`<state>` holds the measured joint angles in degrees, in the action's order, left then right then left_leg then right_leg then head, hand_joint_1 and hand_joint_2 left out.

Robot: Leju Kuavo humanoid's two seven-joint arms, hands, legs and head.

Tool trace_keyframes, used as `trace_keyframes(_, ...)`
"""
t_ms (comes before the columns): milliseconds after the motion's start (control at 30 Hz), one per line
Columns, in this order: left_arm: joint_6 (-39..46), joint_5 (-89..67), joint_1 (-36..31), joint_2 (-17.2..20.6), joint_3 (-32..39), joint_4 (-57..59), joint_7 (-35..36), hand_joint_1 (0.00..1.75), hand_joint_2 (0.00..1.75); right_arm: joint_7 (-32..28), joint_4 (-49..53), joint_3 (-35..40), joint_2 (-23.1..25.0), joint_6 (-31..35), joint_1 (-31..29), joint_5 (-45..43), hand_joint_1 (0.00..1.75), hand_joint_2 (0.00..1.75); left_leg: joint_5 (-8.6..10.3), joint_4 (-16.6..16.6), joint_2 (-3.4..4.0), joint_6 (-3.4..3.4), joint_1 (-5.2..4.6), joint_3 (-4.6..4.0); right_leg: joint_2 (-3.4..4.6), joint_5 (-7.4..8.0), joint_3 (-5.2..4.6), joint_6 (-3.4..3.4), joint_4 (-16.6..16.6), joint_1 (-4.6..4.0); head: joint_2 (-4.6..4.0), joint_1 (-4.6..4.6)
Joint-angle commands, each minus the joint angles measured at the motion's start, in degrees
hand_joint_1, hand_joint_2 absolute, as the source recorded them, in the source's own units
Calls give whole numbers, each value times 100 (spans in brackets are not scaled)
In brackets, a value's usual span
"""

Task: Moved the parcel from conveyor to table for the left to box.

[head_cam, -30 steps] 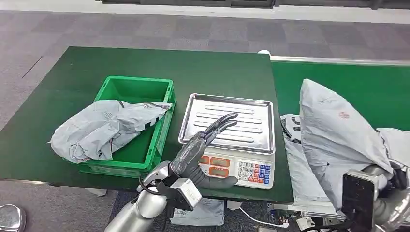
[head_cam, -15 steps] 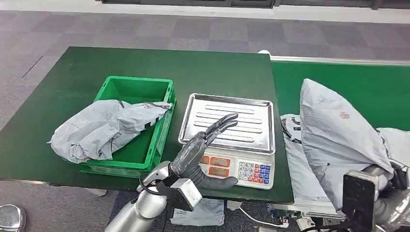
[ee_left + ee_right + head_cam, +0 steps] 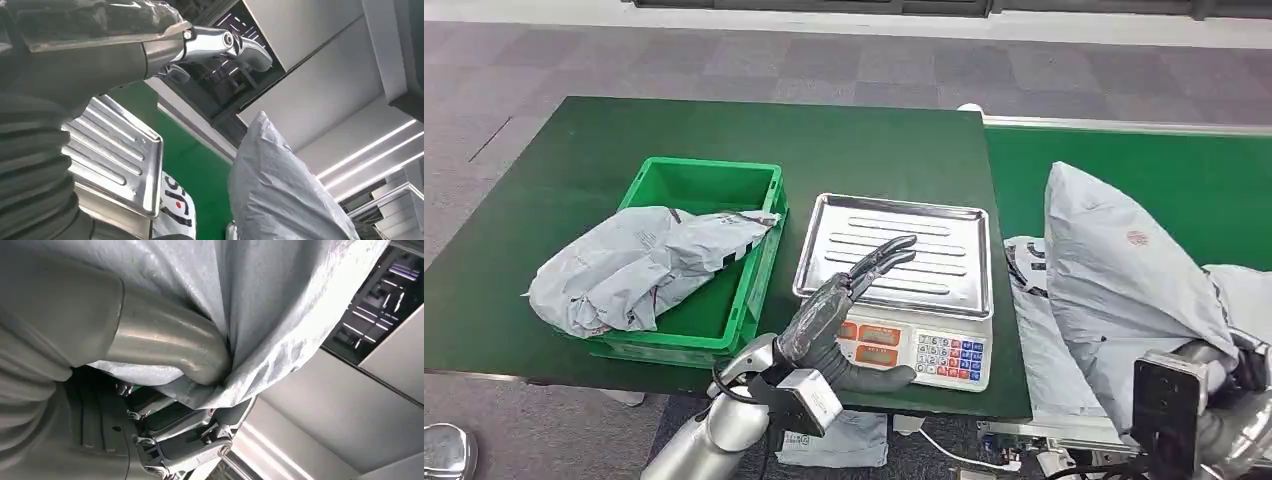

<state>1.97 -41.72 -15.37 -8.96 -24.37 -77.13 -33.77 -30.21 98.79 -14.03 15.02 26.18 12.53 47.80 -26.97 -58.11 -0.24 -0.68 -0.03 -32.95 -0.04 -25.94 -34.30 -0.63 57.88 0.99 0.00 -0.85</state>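
The right robot hand (image 3: 200,365) clamped the grey parcel (image 3: 1114,270) upright beside the scale (image 3: 894,290), ready for carrying onto the desk (image 3: 574,150); the left robot hand (image 3: 844,300) waited spread over the scale.

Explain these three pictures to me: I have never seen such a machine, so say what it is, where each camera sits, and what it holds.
This is a two-armed humanoid robot. The wide picture looks down from its head; the other two come from cameras at its wrists.

On the green table stand a green crate with a grey parcel bag draped over its edge, and a weighing scale with a steel tray.

The left hand hovers open above the scale, holding nothing. The right hand grips another grey parcel, raised over the green conveyor, where more bags lie.
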Motion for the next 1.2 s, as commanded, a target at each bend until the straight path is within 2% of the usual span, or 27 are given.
trace_keyframes(33, -36, -11, -160, 80, -257, 374, -16, 0, 175, 4, -127, -198, -23, 14, -116, 11, 175, 175, 1, 6, -2, 0, 4, 7, -4, 2, 10, 3, -10, -4, 0, 0)
trace_keyframes(1200, 23, -32, -69, 124, -181, 305, -75, 0, 175, -6, -274, -67, -48, 84, -146, 23, 175, 175, 1, 8, 4, 0, 2, 8, 3, 3, 9, 3, -9, -3, 0, 0)
